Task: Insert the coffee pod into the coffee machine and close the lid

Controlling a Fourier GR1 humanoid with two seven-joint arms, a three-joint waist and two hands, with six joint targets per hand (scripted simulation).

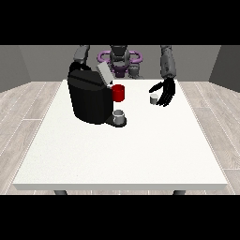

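The robot hand at the view's right (166,92) hangs low over the far right part of the white bench (122,154), its black fingers spread and relaxed, curving towards the left. Just beside those fingers, on their left, the small grey coffee pod (153,99) stands upright on the bench; whether the fingers touch it cannot be told, but they are not closed round it. Further left, on the far left part of the bench, stands the black coffee machine (88,99) with its grey lid (104,73) tilted up and open. A red pod holder is fixed to the machine's right side, and a small grey cup (120,116) rests on the machine's tray nearer the camera. The other robot hand is hidden behind the machine, so its state cannot be told.
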